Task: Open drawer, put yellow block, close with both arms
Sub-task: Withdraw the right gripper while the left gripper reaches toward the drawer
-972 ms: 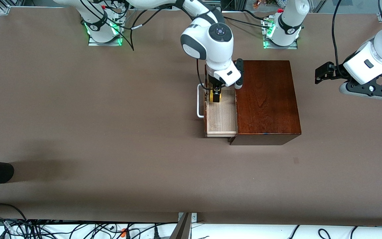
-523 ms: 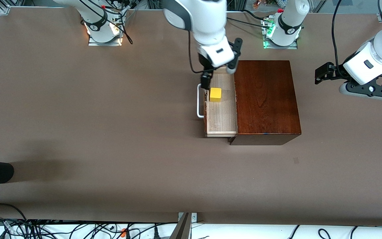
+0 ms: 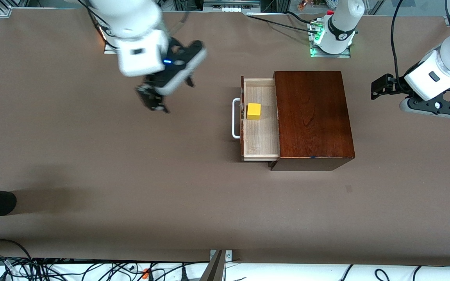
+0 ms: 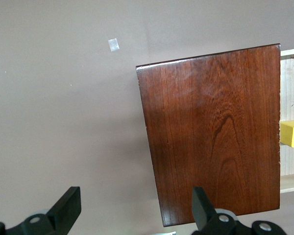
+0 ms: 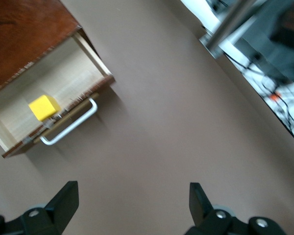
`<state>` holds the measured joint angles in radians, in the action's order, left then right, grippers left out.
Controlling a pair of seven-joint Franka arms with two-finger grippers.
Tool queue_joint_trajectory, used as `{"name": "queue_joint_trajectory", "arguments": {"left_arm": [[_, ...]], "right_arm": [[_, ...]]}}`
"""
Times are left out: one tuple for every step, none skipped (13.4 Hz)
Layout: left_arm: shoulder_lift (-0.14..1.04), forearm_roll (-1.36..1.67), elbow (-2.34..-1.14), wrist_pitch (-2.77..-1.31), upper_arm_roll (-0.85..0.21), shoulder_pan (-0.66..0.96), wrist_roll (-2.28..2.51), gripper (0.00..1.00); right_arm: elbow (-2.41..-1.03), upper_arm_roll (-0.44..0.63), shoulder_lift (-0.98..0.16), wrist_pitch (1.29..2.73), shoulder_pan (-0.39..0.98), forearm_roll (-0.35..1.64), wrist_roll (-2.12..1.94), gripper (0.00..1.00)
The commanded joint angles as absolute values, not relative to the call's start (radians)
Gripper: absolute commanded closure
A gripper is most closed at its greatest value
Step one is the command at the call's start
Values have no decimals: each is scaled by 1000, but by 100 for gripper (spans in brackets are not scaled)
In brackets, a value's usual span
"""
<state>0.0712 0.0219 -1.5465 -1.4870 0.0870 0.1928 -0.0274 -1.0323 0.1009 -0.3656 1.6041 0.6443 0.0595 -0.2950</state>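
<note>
Drawer (image 3: 259, 119) job looks about two-thirds done from what I can see. Starting at the right gripper (image 3: 152, 97): it's up in the air over bare table, toward the right arm's end and well apart from the wooden box (image 3: 313, 117). Its jaws are spread wide with nothing between them; in the right wrist view the two fingers (image 5: 63, 198) stand far apart over plain brown tabletop. The left gripper (image 3: 379, 86) hangs over the table at the left arm's end, just off the box's side. It's open and empty too, and the left wrist view looks straight down on the box top between its fingers (image 4: 68, 203). That arm seems to be waiting.

Moving outward: the drawer is pulled out of the box toward the right arm's end, pale wood inside, with its white U-shaped handle (image 3: 234, 119) sticking out. The yellow block (image 3: 253, 111) sits on the drawer floor, close up against the front panel, in the half farther from the front camera. It looks flat and settled, with nothing touching it.

So opening is done and the block is in. What's left, as I read it, is the close: the drawer is nowhere near shut, and neither gripper is at the handle or drawer front yet.
</note>
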Motion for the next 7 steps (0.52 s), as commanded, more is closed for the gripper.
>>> {"name": "queue_joint_trajectory", "arguments": {"left_arm": [[77,3,-1529,-1483,86,192,-21,0],[71,8,-1531,-1480,83,195,-20,0],[71,20,-1528,-1477,62,198,-20,0],[74,23,-1522,-1480,23,202,-35,0],[84,26,-1516,-1489,-24,204,-35,0],[110,47,-1509,-1502,-67,204,-37,0],[135,87,-1490,-1512,-101,204,-38,0]], "right_arm": [[-1151,162,-246,1571,615,109,-224,0],[-1248,163,-170,1575,576,118,-165,0],[-1322,163,-103,1574,551,118,-106,0],[-1383,163,-45,1566,523,118,-69,0],[-1434,163,0,1551,490,117,-42,0],[-1462,161,24,1530,451,117,-34,0],[-1468,161,34,1499,405,118,-34,0]]}}
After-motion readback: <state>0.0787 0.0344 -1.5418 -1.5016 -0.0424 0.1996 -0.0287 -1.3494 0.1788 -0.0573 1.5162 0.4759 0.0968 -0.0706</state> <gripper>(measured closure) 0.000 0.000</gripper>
